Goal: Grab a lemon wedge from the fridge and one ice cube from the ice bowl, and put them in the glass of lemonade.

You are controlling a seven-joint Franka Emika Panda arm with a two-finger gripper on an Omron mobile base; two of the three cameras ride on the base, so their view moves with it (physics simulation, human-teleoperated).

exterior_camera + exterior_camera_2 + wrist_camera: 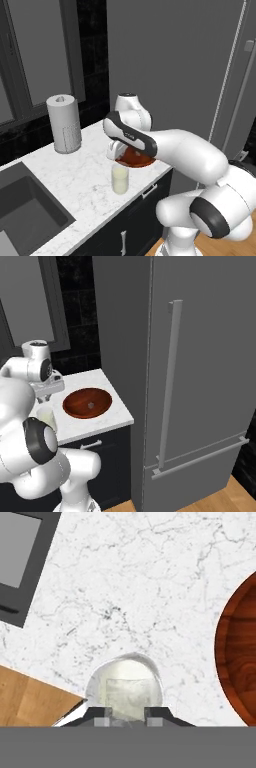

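Over the glass: gripper [128, 719] clenched on an ice cube [129, 696], above the lemonade glass [119, 179].
Bowl: at 3 o'clock [239, 657].
Progress: cube drop pending; fridge [200, 371] shut, lemon likely left.

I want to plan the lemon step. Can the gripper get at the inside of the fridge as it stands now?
Probably not: both fridge doors look closed, so its shelves are shut off. The gripper hangs above the glass of lemonade.

White marble surface [75, 175]: paper towel roll [63, 123] upright near back wall, dark sink [25, 210] left, probably window [35, 50] behind.
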